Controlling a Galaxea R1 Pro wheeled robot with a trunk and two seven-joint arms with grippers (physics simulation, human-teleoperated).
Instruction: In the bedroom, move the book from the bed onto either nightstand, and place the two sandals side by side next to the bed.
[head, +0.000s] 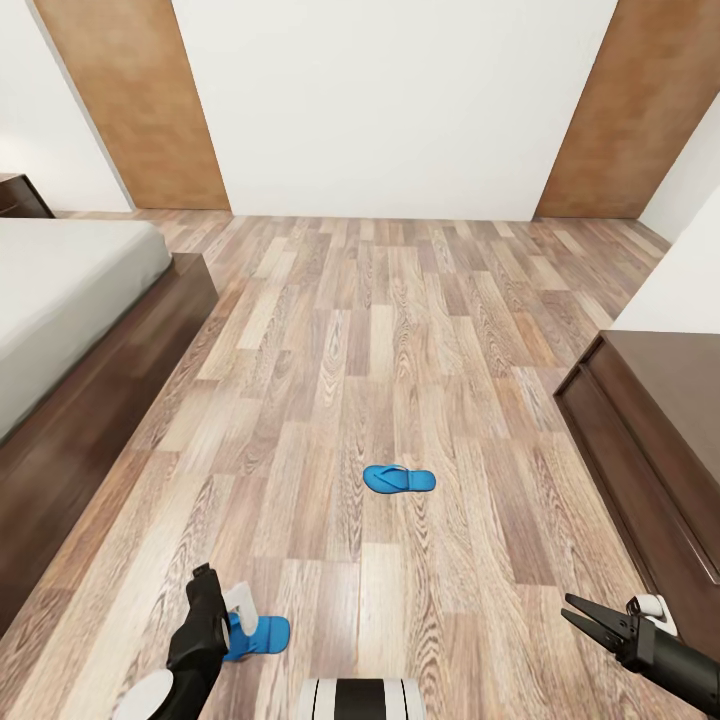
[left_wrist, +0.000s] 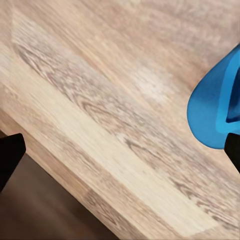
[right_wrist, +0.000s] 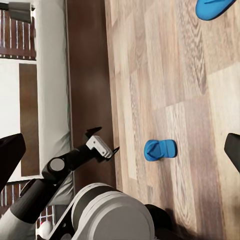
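Note:
Two bright blue sandals lie apart on the plank floor. One sandal (head: 400, 479) (right_wrist: 212, 7) rests mid-floor. The other sandal (head: 262, 634) (left_wrist: 217, 100) (right_wrist: 160, 149) lies close in front of me, just beside my left gripper (head: 207, 582) (left_wrist: 120, 150) (right_wrist: 104, 141), which hovers open between it and the bed with nothing between its fingers. My right gripper (head: 585, 613) (right_wrist: 120, 150) hangs open and empty at the lower right, far from both sandals. The bed (head: 60, 280) (right_wrist: 52, 75) runs along the left. A nightstand (head: 20, 195) stands beyond it. The book is out of view.
A long low dark brown cabinet (head: 650, 440) lines the right side. Brown doors (head: 150, 100) (head: 640, 110) flank the white far wall. The bed's dark wooden frame (head: 100, 420) borders the floor strip on the left.

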